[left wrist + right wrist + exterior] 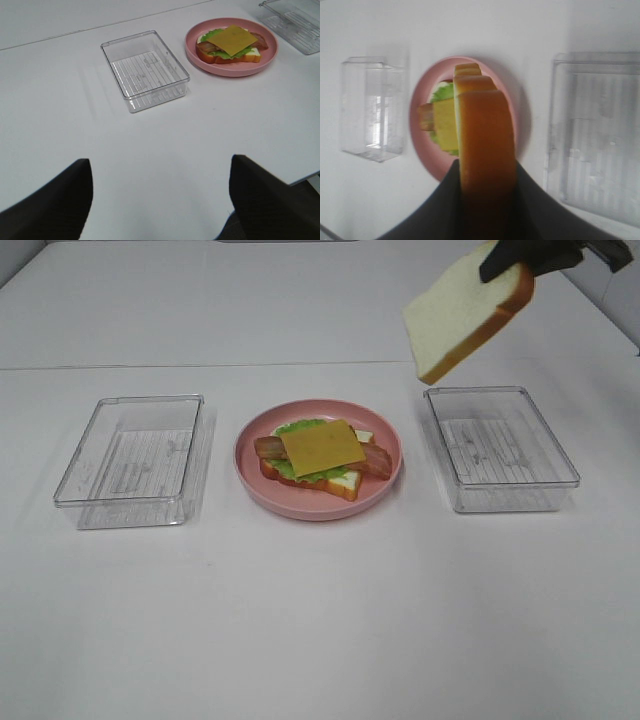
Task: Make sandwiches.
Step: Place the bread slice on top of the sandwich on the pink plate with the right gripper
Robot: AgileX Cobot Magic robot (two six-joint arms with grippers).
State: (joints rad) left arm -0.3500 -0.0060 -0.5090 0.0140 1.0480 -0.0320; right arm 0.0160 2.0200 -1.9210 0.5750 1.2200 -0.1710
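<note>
The sandwich is an open stack on the pink plate (300, 508): a bread slice, green lettuce, bacon strips and a yellow cheese square (320, 447) on top. A second bread slice (465, 320) with an orange-brown crust hangs tilted in the air at the upper right, above the right tray's far edge. My right gripper (530, 258) is shut on its upper edge; in the right wrist view the bread slice (485, 140) stands edge-on between the fingers (527, 200), over the plate (422, 145). My left gripper (160, 162) is open and holds nothing, well short of the plate (230, 71).
A clear plastic tray (130, 460) stands left of the plate, and another clear tray (500, 450) right of it, both with nothing in them. A table seam runs across behind them. The left wrist view shows the left tray (145, 70) beside the plate.
</note>
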